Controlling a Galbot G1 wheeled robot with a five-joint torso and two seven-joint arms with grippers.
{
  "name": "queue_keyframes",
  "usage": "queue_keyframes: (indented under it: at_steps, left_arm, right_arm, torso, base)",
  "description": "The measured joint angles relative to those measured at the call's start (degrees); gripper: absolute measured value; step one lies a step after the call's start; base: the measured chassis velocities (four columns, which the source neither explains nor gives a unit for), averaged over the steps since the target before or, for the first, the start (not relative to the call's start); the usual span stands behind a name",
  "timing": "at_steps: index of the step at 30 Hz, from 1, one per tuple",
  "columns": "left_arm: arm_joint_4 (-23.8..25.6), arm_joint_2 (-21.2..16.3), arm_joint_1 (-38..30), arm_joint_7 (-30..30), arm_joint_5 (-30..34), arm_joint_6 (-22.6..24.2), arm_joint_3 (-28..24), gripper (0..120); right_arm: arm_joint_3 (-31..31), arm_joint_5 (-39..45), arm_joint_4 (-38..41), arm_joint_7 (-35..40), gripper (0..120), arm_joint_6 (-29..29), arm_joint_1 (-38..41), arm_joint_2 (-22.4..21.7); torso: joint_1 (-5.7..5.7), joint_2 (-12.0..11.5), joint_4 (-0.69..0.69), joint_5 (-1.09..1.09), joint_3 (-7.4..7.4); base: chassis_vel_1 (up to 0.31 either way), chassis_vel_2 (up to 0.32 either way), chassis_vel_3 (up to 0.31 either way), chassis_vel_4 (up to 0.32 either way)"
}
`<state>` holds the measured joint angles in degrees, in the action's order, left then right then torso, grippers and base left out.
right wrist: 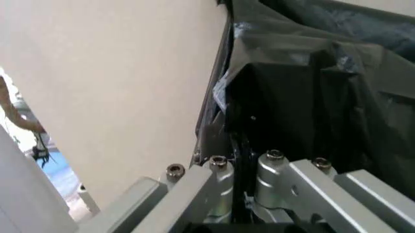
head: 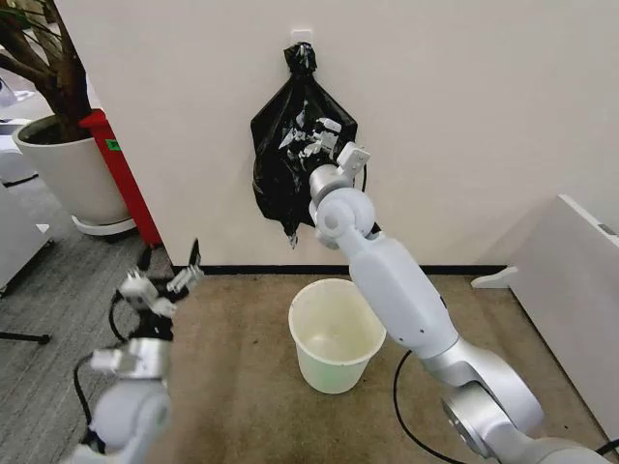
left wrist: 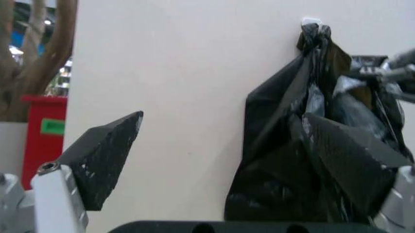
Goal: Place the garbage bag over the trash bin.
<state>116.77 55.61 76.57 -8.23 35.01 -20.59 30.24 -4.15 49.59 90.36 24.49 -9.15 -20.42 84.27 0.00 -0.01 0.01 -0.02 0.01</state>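
Note:
A flat black plastic bundle (head: 280,159) with a knotted top hangs from a white hook on the wall. My right gripper (head: 324,138) is raised against the bundle's front, shut on a fold of its black plastic (right wrist: 279,111). I cannot tell the garbage bag apart from this bundle. The cream-white trash bin (head: 329,367) stands upright on the brown floor below, beside my right arm, with nothing in it. My left gripper (head: 162,280) hovers low to the left of the bin, open and holding nothing, its dark fingers (left wrist: 104,160) pointing toward the wall and the bundle (left wrist: 285,184).
A large white plant pot (head: 73,174) and a red box (head: 121,169) stand at the wall's left corner. White furniture (head: 580,280) borders the right side. A black cable (head: 401,406) hangs from my right arm beside the bin.

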Motion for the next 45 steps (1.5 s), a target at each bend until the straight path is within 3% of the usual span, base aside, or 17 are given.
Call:
queue_keyframes:
  at_steps: [8,12,18,22,27,32,36,45]
  left_arm:
    - [-2.5,-8.7,-8.2,-4.2,6.9,3.0,-1.2,98]
    - [-3.1,-10.4,-11.7,-5.0,9.4,4.3,-2.2,98]
    - [-3.7,-13.9,-21.6,-7.0,14.7,7.3,-7.1,99]
    - [-6.8,-15.9,-33.5,-8.8,20.8,9.4,-16.9,99]
    - [-14.1,-14.0,-46.4,-9.5,23.0,10.0,-29.4,100]
    - [-24.4,-7.3,-60.7,-10.5,24.6,10.8,-38.2,99]
    - [-29.8,-3.7,-64.6,-10.5,24.3,10.8,-41.8,100]
    - [-30.5,-1.9,-66.2,-10.2,27.0,16.5,-46.6,100]
  right_arm:
    - [-0.2,-2.2,1.3,-0.4,0,-1.1,-0.1,-0.9]
    - [0.0,-2.9,1.3,-0.8,0,-1.2,0.6,-1.1]
    - [0.1,-3.9,0.0,-1.6,0,-1.2,3.3,-1.1]
    - [-0.2,-3.9,-0.5,-1.7,0,-1.2,4.3,-1.3]
    - [-0.4,-3.8,-0.2,-1.7,0,-1.2,4.0,-1.6]
    - [-0.6,-3.5,0.0,-1.7,0,-1.2,3.8,-1.7]
    - [-0.8,-3.5,0.1,-1.7,0,-1.3,3.7,-1.3]
    - [-0.4,-3.7,-0.4,-1.9,0,-1.2,4.2,-1.4]
  torso:
    - [0.0,0.0,0.0,0.02,0.0]
    - [0.0,0.0,0.0,0.0,0.0]
    - [0.0,0.0,-0.01,0.02,0.0]
    - [0.0,0.0,0.0,0.03,0.0]
    - [0.0,0.0,-0.02,0.0,0.01]
    - [0.0,0.0,-0.05,0.04,0.0]
    - [0.01,0.0,-0.04,0.02,0.01]
    - [0.0,0.0,0.02,0.02,0.0]
  base:
    - [0.0,0.0,0.0,0.0]
    - [0.0,0.0,0.0,0.0]
    - [0.0,0.0,0.0,0.0]
    - [0.0,0.0,0.0,0.0]
    - [0.0,0.0,0.0,0.0]
    - [0.0,0.0,0.0,0.0]
    - [0.0,0.0,0.0,0.0]
    - [0.0,0.0,0.0,0.0]
